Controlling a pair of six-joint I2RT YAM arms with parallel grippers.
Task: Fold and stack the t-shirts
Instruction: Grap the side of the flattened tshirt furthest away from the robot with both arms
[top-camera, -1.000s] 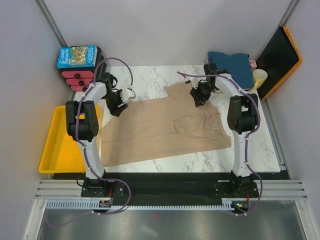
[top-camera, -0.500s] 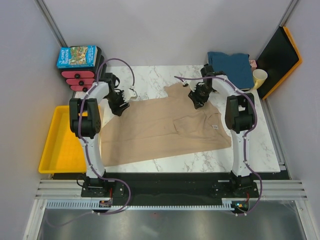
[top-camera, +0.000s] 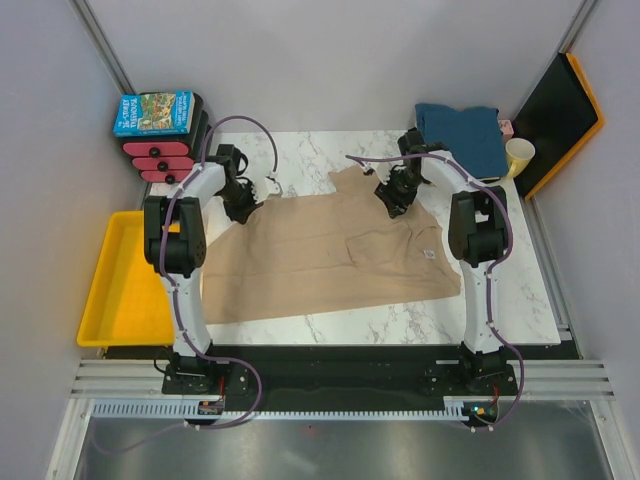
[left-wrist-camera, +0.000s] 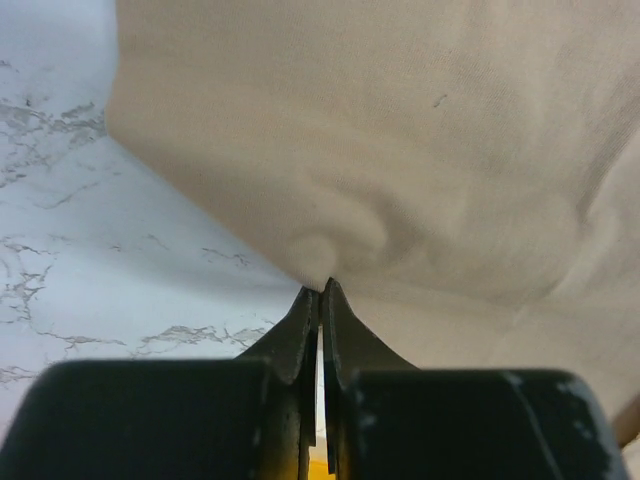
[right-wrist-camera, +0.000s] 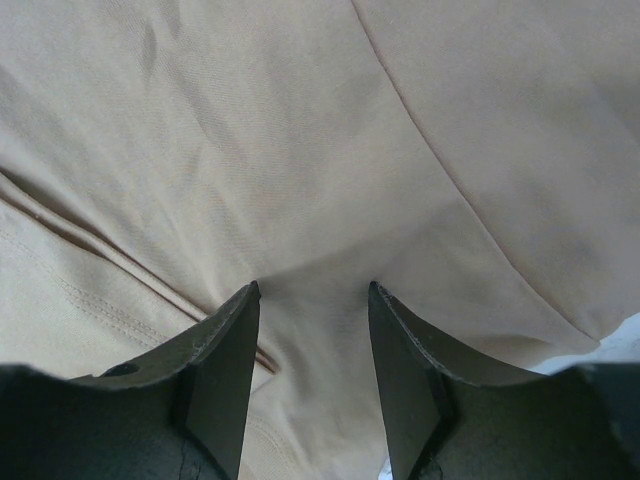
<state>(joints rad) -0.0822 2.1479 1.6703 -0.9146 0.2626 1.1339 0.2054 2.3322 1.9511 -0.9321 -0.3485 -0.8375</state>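
Note:
A large tan t-shirt (top-camera: 330, 250) lies spread across the marble table, its small white label (top-camera: 430, 254) near the right edge. My left gripper (top-camera: 243, 203) sits at the shirt's far left corner. In the left wrist view its jaws are shut (left-wrist-camera: 322, 285) and pinch a puckered bit of the tan cloth (left-wrist-camera: 400, 150). My right gripper (top-camera: 393, 200) rests on the shirt's far right part. It is open (right-wrist-camera: 312, 290), tips pressed down on the tan fabric (right-wrist-camera: 300, 130) with cloth bulging between them. A folded teal t-shirt (top-camera: 465, 130) lies at the back right.
A yellow tray (top-camera: 110, 290) lies off the table's left side. A blue picture box (top-camera: 153, 112) tops a red and black stack at the back left. A pale yellow cup (top-camera: 519, 155) and a black board with an orange rim (top-camera: 560, 110) stand at the back right.
My left gripper has closed on the tan shirt's far left corner and shifted slightly toward the back. The right gripper has barely moved and stays open.

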